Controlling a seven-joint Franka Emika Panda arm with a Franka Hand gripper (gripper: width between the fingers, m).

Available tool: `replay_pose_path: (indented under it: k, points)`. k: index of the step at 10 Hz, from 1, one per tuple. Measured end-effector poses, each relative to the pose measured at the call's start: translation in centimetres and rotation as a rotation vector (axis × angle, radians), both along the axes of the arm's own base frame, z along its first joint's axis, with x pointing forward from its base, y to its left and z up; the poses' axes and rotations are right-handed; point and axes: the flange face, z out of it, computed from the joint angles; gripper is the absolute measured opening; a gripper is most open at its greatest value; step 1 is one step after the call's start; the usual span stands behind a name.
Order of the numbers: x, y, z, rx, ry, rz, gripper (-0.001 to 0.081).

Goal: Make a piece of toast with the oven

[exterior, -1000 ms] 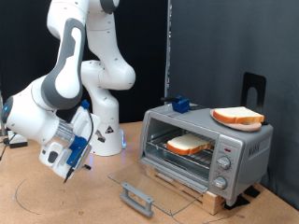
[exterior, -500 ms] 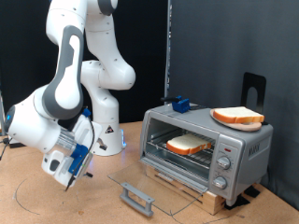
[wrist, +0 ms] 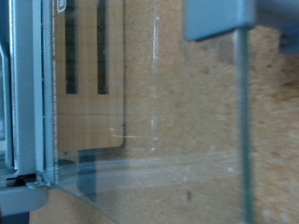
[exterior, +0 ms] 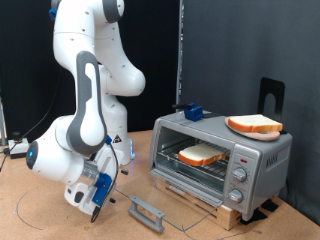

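Note:
The silver oven [exterior: 225, 155] stands at the exterior view's right with its glass door [exterior: 165, 200] folded down flat. One piece of toast [exterior: 202, 154] lies on the wire rack inside. A second, alike slice [exterior: 254, 125] lies on the oven's roof. My gripper [exterior: 97, 206] hangs low over the table, just left of the door's grey bar handle [exterior: 147, 212], without touching it. Nothing shows between its fingers. The wrist view looks through the open glass door [wrist: 149, 173], with the grey handle [wrist: 220, 19] at one corner; my fingers do not show there.
The oven sits on a wooden board [exterior: 215, 207] on a brown table [exterior: 50, 225]. A blue object [exterior: 192, 112] rests on the oven's back corner. A black stand [exterior: 272, 95] rises behind it. Cables lie at the exterior view's left [exterior: 15, 150].
The arm has folded down, and my gripper has dropped and moved right, from mid-height at the left to just above the table beside the door handle. The oven and both slices have not moved.

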Motion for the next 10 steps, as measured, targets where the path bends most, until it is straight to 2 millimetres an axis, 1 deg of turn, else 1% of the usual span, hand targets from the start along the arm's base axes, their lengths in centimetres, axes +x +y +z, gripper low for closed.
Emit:
replay_pose_path:
  k: [2,6,7,10]
  points:
    - [-0.4,1.1,0.3,0.060,0.006,0.025,0.0809]
    - [-1.0,2.5,1.4,0.143,0.023,0.046,0.0809]
    - [-1.2,2.9,2.1,0.178,0.030,0.056,0.0809]
    - [-1.7,3.6,5.3,0.328,0.030,0.085,0.0809]
